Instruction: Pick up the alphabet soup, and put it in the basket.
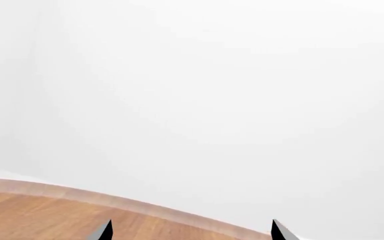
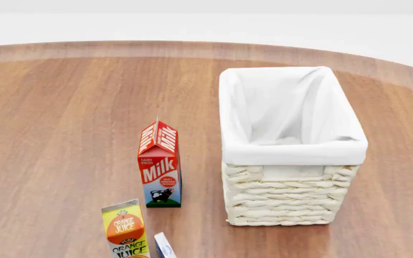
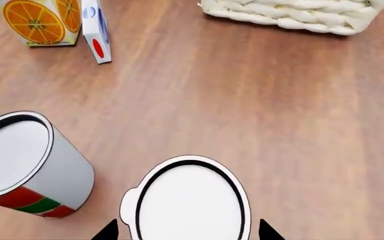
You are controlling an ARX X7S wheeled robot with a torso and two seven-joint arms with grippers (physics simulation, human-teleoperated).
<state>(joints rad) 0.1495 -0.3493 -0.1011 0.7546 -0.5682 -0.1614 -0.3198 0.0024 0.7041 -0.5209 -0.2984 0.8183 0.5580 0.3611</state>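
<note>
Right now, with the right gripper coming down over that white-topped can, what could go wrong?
The red and green can stands close beside the alphabet soup; the right gripper may bump it as it closes. The soup's label is hidden from above, so the identity is unconfirmed. On the way to the basket, the carried can could clip its tall rim.

Alphabet soup (image 3: 188, 202) upright between spread right pincer (image 3: 187, 231) tips; red-green can (image 3: 28, 165) beside.
</note>
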